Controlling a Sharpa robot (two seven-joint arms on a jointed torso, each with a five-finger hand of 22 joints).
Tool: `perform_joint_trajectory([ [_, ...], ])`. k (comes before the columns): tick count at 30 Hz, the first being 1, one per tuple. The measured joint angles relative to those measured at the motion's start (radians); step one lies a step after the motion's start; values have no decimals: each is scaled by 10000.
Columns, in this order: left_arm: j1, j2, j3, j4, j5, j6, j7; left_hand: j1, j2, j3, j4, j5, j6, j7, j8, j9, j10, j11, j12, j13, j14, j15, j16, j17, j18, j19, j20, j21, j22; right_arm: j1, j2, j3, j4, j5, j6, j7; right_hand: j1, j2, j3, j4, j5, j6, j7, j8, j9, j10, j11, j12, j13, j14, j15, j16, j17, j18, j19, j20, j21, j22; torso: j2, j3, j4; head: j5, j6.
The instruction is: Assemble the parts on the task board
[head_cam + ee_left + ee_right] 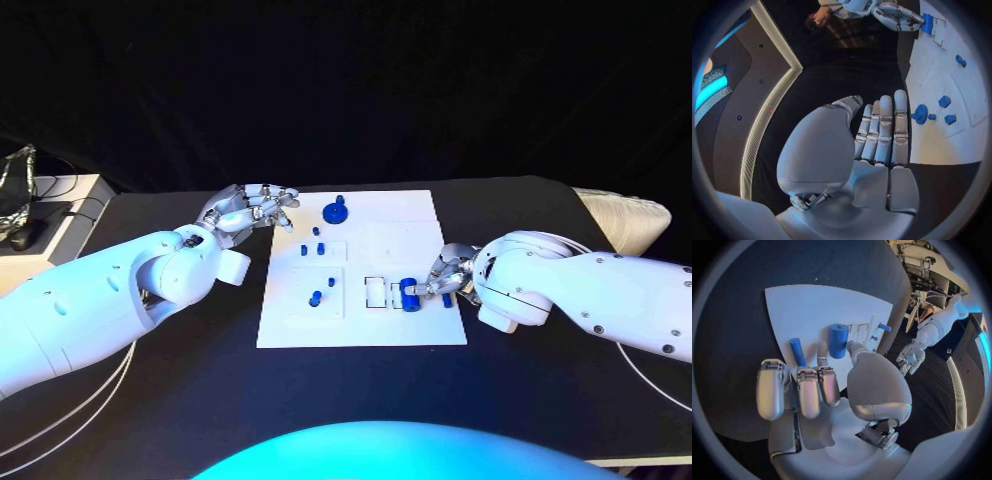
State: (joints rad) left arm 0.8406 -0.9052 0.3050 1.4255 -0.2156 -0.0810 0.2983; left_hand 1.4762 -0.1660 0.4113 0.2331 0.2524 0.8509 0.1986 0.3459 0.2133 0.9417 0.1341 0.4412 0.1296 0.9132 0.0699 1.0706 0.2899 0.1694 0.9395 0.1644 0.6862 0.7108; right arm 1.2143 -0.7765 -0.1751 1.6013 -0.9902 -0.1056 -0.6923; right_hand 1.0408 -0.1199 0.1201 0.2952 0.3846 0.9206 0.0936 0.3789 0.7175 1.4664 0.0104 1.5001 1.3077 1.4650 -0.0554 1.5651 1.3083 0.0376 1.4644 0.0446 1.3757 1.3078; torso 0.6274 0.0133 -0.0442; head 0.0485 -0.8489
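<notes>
Right hand (450,272) grasping a blue cylinder (410,294)
Fingers are closing on it over the task board (389,225); left hand (254,208) waits alongside, fingers extended, holding nothing.

Looks like a robotics lab or demo booth, not a home. Black table (173,400) w/ black drape behind it, so a staged test setup. White task board (378,232) sits mid-table w/ outlined slots and small blue parts (336,211), i.e. a bench-test fixture. Left of the board, past the table edge, a pale side surface w/ loose cables (43,200). Wrist views show curved wall panels w/ lit strip lighting (764,125) around the table.
</notes>
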Motion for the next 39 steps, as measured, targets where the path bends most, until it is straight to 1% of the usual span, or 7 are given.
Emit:
perform_joint_trajectory([
  [15, -1, 1, 0, -11, 0, 6, -11, 0, 0, 0, 0, 0, 0, 0, 0, 0, 0, 0, 0, 0, 0, 0, 0, 8, 0, 0, 0, 0, -1, -227, 458, 35, -485, -5, -38, -5, -29, -42, -84, -27, -117, 19, 16, 30, 125, 0, 1, 0, -2, 0, 0, -3, -2, 0, -1, 1, 0, -1, 4, -12, 4, 85, -64],
  [21, -1, 3, 1, -37, 0, 7, -14, -3, 3, 0, 0, 0, 0, 0, 0, 1, 0, 0, 0, 1, 0, 0, 0, 7, 0, 0, 0, 0, -2, -255, 517, 49, -527, -18, -105, 28, 818, -50, -105, -61, -258, -56, 55, 26, 205, 0, 1, 0, -3, 0, 0, -3, -2, 0, -1, 2, -1, -2, 3, -18, 0, 125, -75],
  [24, -2, 6, 1, -48, 0, 7, -16, -42, 42, 0, 0, 0, 0, 0, 0, 1, 0, 0, 0, 0, 0, 0, 0, 7, -1, 0, 0, 0, -2, -264, 521, 55, -505, -32, -166, 70, 1310, 2, 168, -89, -161, -97, 95, -25, 260, 0, 3, 0, -3, 0, 1, -3, -3, 0, -1, 2, -1, -2, 3, -18, -4, 143, -75],
  [30, -2, 1, 1, -69, 0, 8, -19, -41, 41, 0, 0, 0, 0, 0, 0, 1, 0, 0, 0, 0, 0, 0, 0, 7, 0, 0, 0, 0, -2, -281, 376, 53, -343, -101, -400, 161, 1810, -42, 470, 100, -126, 15, -17, -253, 261, 10, 13, -1, -4, 0, 2, -4, -3, 0, -1, 2, 50, -3, 2, -18, -8, 164, -64],
  [33, -3, -5, 1, -79, 0, 8, -22, -41, 41, 0, 0, 0, 0, 0, 0, 1, 0, 0, 0, 1, 0, 0, 0, 7, -1, 0, 0, 0, -2, -272, 212, 42, -201, -127, -593, 203, 1971, -173, 578, 204, 192, 9, -71, -233, 253, 10, 14, -1, -4, 0, 2, -4, -3, 1, -1, 2, 50, -3, 2, -15, -10, 176, -56],
  [36, -3, -7, 1, -85, 0, 8, -24, -41, 41, 2, -2, 0, 0, 0, 0, 1, 0, 0, 0, 1, 0, 0, 0, 6, 0, 0, 0, 0, -3, -195, 58, 24, -76, -126, -748, 205, 2093, -243, 646, 249, 318, 45, -38, -233, 246, 9, 14, -1, 4, 0, 2, -4, -4, 1, -1, 2, 50, -3, 3, -14, -16, 184, -46],
  [39, -3, -10, 1, -95, 0, 8, -28, -41, 41, 28, -28, 0, 0, 0, 0, 1, 0, 0, 0, 1, 0, 0, 0, 7, 0, 0, 0, 0, -3, 7, -69, 53, 74, -74, -904, 204, 2099, -248, 668, 244, 368, 63, -21, -223, 246, 10, 14, -1, 4, 0, 2, -4, -4, 0, -1, 2, 115, -3, 3, -16, -18, 186, -34],
])
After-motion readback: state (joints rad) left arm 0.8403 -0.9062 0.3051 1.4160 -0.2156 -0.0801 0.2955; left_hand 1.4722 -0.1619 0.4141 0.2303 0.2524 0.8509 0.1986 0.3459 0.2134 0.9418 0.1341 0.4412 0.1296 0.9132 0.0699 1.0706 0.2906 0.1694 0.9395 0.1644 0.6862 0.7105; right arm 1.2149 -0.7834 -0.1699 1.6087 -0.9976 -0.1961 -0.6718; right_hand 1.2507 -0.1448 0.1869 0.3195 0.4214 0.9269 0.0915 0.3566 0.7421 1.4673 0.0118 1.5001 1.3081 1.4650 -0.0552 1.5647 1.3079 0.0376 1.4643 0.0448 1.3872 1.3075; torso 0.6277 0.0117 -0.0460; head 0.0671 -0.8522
